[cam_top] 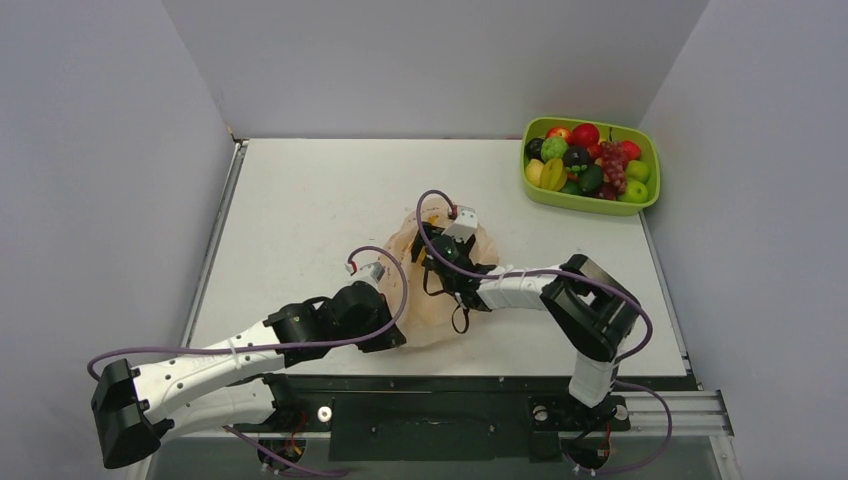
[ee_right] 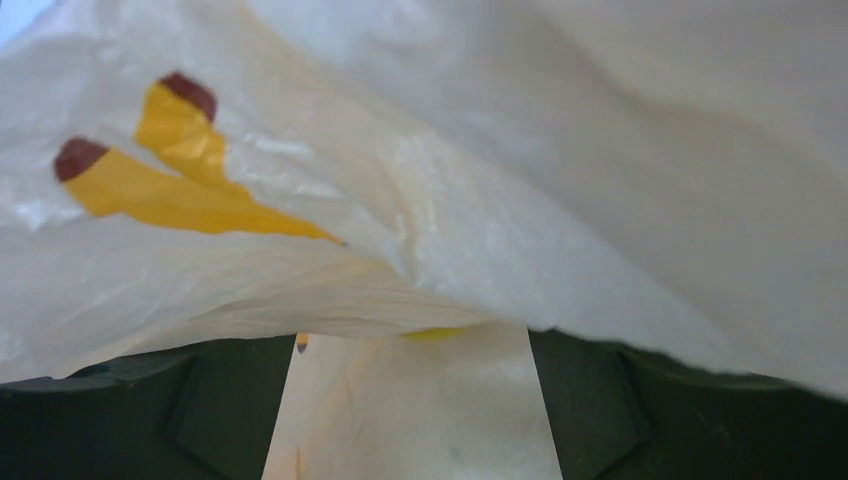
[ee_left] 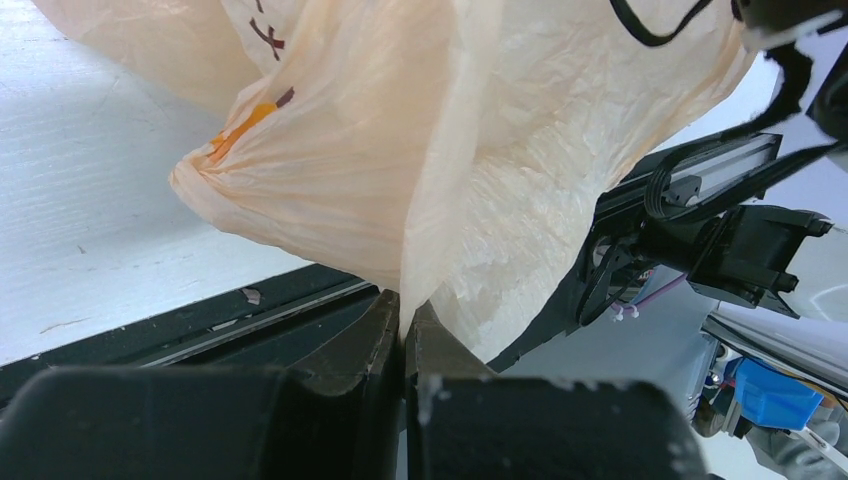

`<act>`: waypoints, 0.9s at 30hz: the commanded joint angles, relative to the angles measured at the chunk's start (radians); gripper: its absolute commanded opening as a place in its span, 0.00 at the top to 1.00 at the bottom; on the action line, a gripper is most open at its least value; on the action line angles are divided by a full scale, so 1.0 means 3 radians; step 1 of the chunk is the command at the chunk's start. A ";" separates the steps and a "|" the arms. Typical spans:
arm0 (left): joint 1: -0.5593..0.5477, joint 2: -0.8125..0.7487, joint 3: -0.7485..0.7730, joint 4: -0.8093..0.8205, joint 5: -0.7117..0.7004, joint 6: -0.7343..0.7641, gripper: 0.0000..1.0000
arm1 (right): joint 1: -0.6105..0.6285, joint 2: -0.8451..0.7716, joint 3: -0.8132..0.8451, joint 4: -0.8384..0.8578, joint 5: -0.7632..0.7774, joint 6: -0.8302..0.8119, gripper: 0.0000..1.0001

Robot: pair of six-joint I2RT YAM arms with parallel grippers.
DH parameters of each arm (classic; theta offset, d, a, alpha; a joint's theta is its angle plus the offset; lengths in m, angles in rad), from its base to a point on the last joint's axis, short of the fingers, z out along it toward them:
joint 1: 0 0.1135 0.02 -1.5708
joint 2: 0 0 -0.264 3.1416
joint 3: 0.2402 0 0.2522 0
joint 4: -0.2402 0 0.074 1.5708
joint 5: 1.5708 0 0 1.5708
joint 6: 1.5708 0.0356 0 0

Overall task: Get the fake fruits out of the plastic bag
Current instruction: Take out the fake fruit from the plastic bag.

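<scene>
Main hazard here: tearing or snagging the plastic bag [cam_top: 425,318], thin and crinkly, draped right over the spread fingers of the right tool [ee_right: 410,400] while pulled from the opposite side. Could also drag the whole bag across the desk [cam_top: 320,200] rather than open it, with a single pinch as the only anchor. Closing right now would probably catch film alone. No fruit visible inside from either wrist view, so cannot tell whether any remains in there. Slipping of the pinched fold also possible, with glossy film and only a narrow seam of contact.

Left tool [ee_left: 403,330]: clenched on a fold at the bag's lower edge, fingers pressed flat together with film squeezed up between them. Reaching in low from the left, forearm stretched along the near desk edge.

Right tool: released, jaws standing wide, nothing gripped, only bag film lying over and beyond the gap. Coming in from the right with elbow raised and forearm running left, wrist buried in the bag's upper side.

Bag: on the desk, toward the front edge, between the two arms, crumpled and slack.

Fake fruits [cam_top: 585,160]: heaped in the lime-green tray [cam_top: 640,205] at the far right corner, well apart from the bag.
</scene>
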 commanded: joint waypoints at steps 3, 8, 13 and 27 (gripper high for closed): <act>0.0017 -0.0025 0.0073 0.0125 0.0036 0.0039 1.00 | -0.0072 0.0228 0.0354 0.0164 0.0196 0.0037 0.21; 0.0016 -0.0006 0.0062 0.0129 0.0051 0.0030 1.00 | -0.0075 0.0469 0.0623 0.0073 0.0173 0.0029 0.21; 0.0012 -0.0055 0.0020 0.0101 0.0043 0.0006 1.00 | -0.0084 0.0654 0.0806 -0.0065 0.0118 -0.0029 0.23; 0.0016 -0.0143 -0.0095 0.0100 -0.0007 -0.0030 1.00 | -0.0132 0.1057 0.1168 0.0026 -0.0741 -0.0055 0.25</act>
